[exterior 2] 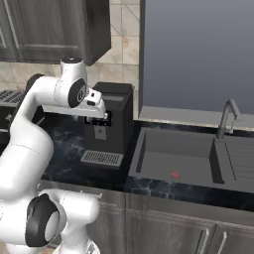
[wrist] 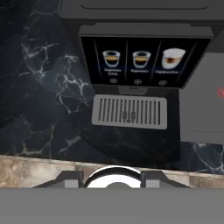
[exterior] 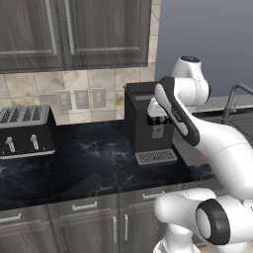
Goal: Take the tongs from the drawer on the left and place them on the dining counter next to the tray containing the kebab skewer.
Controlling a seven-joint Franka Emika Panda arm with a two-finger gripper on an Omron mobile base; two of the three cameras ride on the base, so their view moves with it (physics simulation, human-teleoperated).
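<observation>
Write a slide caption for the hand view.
Hand camera looking down on the coffee machine, its drip grate and the black marble counter.

Even, dim rendered light; soft shadows under the coffee machine; no glare; slight softness.

Black white-veined marble counter, black coffee machine with silver grille, black toaster, dark grey wood-grain cabinets

One coffee machine, one toaster, one sink, one faucet.
</observation>
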